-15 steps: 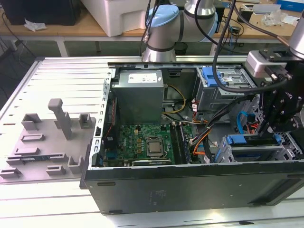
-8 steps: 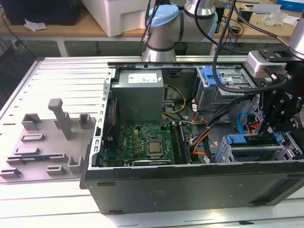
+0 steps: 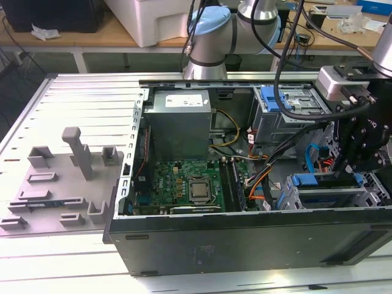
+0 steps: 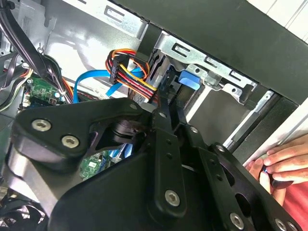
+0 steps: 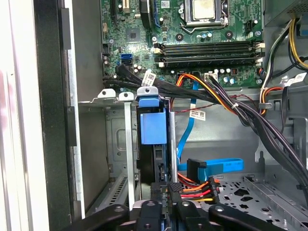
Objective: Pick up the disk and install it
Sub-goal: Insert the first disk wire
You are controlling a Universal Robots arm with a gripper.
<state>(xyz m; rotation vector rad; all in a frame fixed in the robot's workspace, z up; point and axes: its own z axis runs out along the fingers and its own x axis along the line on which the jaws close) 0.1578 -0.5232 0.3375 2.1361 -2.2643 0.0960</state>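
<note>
Now the gripper at frame bottom-center is clamped on the disk. Disk stands edge-up w/ long axis vertical, straight above it, inside the drive cage.

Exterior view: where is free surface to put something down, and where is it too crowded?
Free: the ribbed table behind the grey fixture plate, and the strip in front of the computer case. Crowded: inside the case, where cables cross by the motherboard and the gripper hangs over the drive cage.

Arm reaches down at the exterior view's right, wrist lowered
</note>
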